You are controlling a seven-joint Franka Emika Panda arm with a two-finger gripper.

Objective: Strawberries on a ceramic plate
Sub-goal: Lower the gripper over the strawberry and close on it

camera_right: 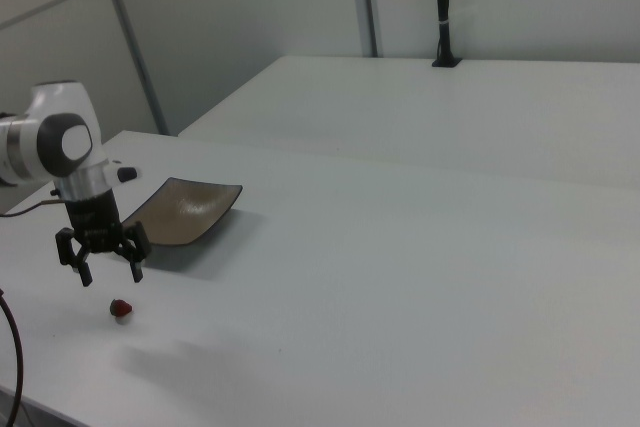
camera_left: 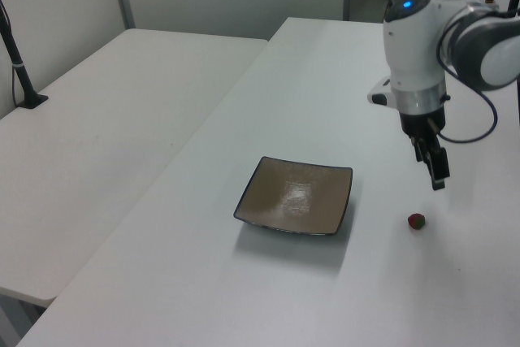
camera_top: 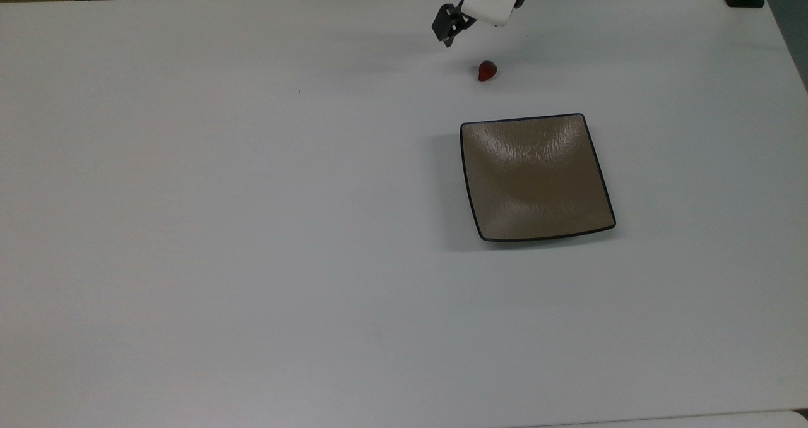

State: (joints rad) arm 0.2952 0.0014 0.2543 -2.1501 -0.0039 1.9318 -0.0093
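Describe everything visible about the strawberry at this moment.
The strawberry is a single small red fruit with a dark leafy end, lying on the white table. It sits apart from the ceramic plate, above the plate's upper edge in the top view and to its right in the left view. Nothing touches it but the table. The end effector, fingers spread open and empty, hangs just above it, slightly to the right view's left.

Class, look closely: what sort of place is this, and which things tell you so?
Probably a robotics lab: a robot arm with a claw over bare white tables, and partition walls behind.
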